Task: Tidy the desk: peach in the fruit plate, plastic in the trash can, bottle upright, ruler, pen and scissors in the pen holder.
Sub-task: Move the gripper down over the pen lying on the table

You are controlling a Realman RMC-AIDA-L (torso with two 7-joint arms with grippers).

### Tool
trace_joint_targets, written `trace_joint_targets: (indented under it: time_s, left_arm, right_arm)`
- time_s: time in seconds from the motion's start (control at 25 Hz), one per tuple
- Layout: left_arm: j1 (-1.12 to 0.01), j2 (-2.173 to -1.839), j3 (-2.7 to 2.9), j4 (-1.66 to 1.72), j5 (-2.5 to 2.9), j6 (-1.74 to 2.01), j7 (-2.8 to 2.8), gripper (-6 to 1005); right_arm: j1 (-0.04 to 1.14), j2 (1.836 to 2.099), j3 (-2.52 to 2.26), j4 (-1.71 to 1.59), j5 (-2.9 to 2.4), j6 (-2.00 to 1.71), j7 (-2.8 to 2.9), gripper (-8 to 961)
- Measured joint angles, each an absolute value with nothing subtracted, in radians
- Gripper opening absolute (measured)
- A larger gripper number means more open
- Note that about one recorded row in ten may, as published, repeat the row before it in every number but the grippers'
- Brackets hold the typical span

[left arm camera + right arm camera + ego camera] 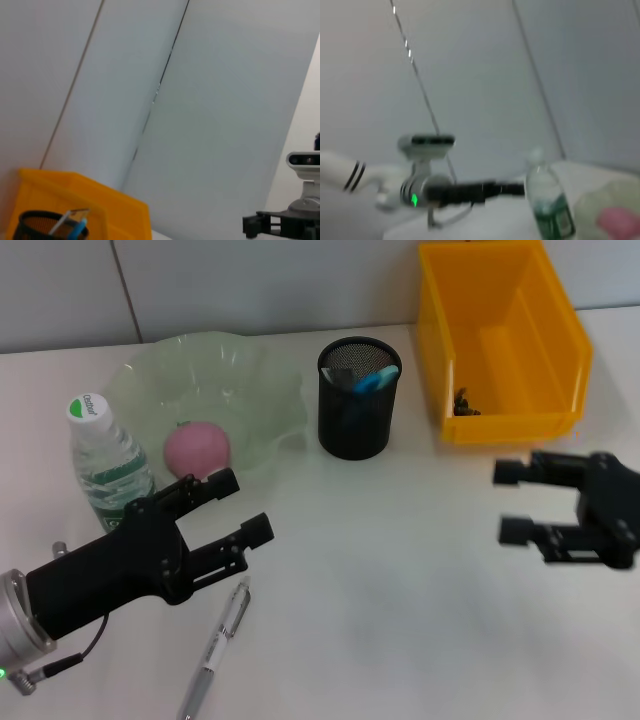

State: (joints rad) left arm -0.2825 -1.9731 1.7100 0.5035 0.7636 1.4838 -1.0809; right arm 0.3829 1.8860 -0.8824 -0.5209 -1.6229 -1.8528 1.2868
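A pink peach (197, 448) lies in the pale green fruit plate (245, 380). The bottle (105, 455) stands upright at the plate's left. A silver pen (215, 645) lies on the table just below my left gripper (243, 505), which hovers open and empty in front of the plate. The black mesh pen holder (358, 398) holds blue-handled items. The yellow trash can (500, 340) has a small dark scrap (465, 405) inside. My right gripper (508, 502) hangs open and empty in front of the trash can. The right wrist view shows the bottle (550, 207) and the peach (617, 220).
The white table (400, 590) spreads between the two grippers. A grey panelled wall (250, 280) closes off the back. The left wrist view shows the trash can (75, 200), the pen holder (47, 227) and the right gripper (272, 225) farther off.
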Motion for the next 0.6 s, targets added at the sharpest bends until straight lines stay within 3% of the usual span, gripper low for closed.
trace_joint_targets:
  time_s: [0.12,0.44,0.6]
  left_arm:
    - [-0.282,-1.966,1.683,0.534,0.848,1.486,-1.137,785]
    - [-0.276,-1.959,1.520,0.748,1.233,1.482,-1.426,786]
    - [-0.265,-1.981,1.430,0.996,1.531,1.489,-1.680,786]
  right_arm:
    - [0.371,1.864,-0.869,-0.565,-1.734,-1.870,1.304,746]
    - [0.364,1.883,-0.830,-0.673,-1.871,-1.876,1.323,746]
    - [0.381,1.880,-0.830,-0.685,-1.899,-1.870,1.354,746]
